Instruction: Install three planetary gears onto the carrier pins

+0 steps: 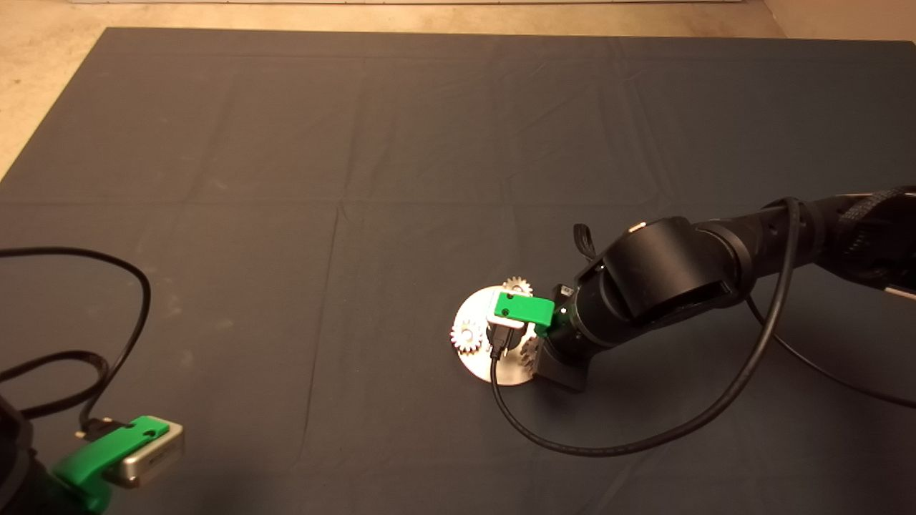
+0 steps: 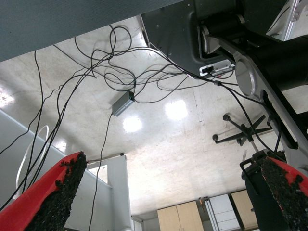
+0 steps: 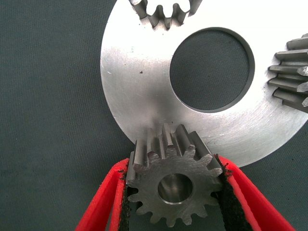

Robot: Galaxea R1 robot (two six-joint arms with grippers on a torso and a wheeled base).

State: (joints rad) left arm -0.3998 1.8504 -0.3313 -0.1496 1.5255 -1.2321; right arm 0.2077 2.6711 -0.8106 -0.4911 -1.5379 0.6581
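Note:
The shiny round disc (image 1: 478, 361) with a large central hole lies on the dark mat, right of centre. Two planetary gears (image 1: 517, 287) (image 1: 466, 336) sit on it near its rim. My right gripper (image 3: 175, 163) is over the disc's near-right edge, shut on a third gear (image 3: 173, 185), with a red finger against each side. This gear stands flat at the disc's rim (image 3: 134, 96). A shiny round face fills its bore; it looks like a carrier pin's end. The other pins are hidden under the gears (image 3: 163, 12) (image 3: 291, 72). My left gripper (image 2: 173, 159) is parked at the lower left, open.
A black cable (image 1: 644, 436) loops from the right wrist across the mat in front of the disc. More cable (image 1: 107, 286) lies at the left edge. The left wrist view shows a floor with cables (image 2: 120, 103) and the robot's base (image 2: 250, 72).

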